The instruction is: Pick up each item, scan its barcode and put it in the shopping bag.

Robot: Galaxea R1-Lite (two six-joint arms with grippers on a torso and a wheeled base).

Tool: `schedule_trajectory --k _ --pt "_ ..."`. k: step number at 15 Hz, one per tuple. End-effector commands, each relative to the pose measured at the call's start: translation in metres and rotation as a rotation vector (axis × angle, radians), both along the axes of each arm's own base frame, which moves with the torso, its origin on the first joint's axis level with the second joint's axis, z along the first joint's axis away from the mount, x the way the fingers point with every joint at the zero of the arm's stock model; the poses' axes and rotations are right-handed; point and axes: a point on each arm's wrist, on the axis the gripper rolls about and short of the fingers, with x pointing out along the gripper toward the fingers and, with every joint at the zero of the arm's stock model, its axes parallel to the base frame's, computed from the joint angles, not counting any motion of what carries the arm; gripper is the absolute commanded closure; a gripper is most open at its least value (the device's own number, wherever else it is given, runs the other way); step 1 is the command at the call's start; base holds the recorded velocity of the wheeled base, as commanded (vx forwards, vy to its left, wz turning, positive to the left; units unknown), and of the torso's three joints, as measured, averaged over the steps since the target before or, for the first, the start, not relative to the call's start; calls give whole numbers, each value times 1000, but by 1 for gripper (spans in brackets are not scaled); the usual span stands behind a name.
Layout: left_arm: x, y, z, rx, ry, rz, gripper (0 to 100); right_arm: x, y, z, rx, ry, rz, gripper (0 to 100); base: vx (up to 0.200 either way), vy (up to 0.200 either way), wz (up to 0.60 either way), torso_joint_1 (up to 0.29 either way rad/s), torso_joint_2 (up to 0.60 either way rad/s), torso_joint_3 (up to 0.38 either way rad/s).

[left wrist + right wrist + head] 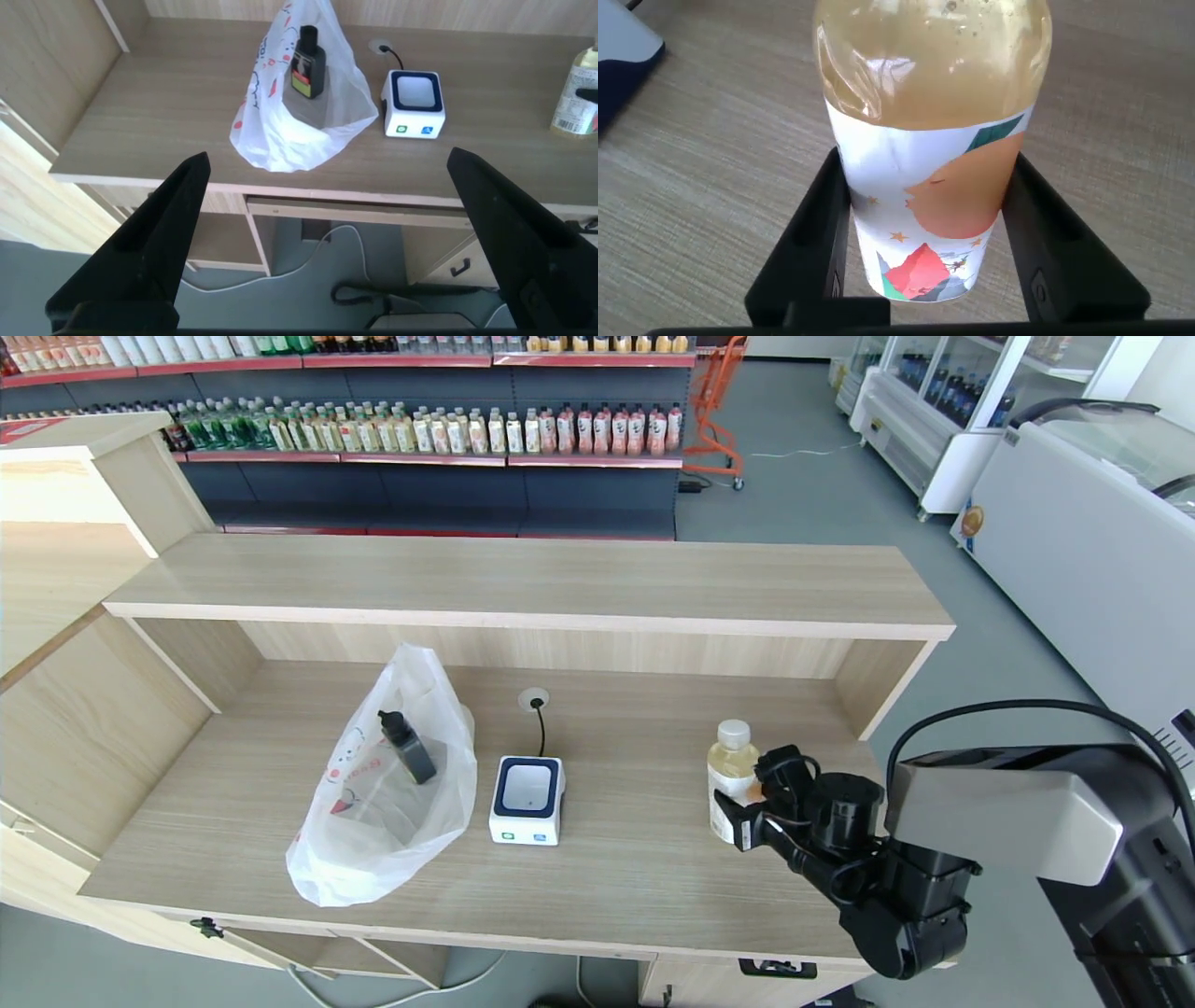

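Where the worktop runs out toward the robot's right, a drink bottle stands upright. It has a white cap, pale yellowish liquid and a white label with orange and red print. The right gripper is at it from the near side. Seen from that wrist, the black jaws press against both sides of the label, grasping the drink bottle low down while its base rests on the wood.

Left of the bottle, well apart from it, sits a small white barcode scanner with a dark-framed window facing up. Its black cable runs back to a round grommet in the worktop.

Just beside the scanner, further left, the translucent white shopping bag lies slumped with its mouth toward the front. A dark bottle with a black cap is inside it, tilted.

The left gripper is held well above the worktop, with its jaws spread wide and holding nothing.

Beyond the counter's raised ledge, store shelves carry rows of bottled drinks. White chest freezers line the right side of the aisle.
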Motion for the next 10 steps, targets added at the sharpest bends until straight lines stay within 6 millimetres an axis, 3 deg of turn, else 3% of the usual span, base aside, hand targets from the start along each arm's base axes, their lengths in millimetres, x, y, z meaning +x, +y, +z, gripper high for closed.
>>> schedule_trajectory --k 1,5,8,9,10 --pt "0 0 0 0 -1 0 0 -2 -1 9 7 -18 2 100 0 0 0 0 0 0" --pt "0 0 0 0 -1 0 0 -4 -1 27 30 -52 -1 100 0 0 0 0 0 0" --pt "0 0 0 0 -1 0 0 -15 -13 60 124 -72 -12 100 0 0 0 0 0 0" --pt "0 0 0 0 -1 0 0 -27 -24 85 185 -76 72 100 0 0 0 0 0 0" --pt "0 0 0 0 -1 0 0 -35 -33 98 203 -57 131 100 0 0 0 0 0 0"
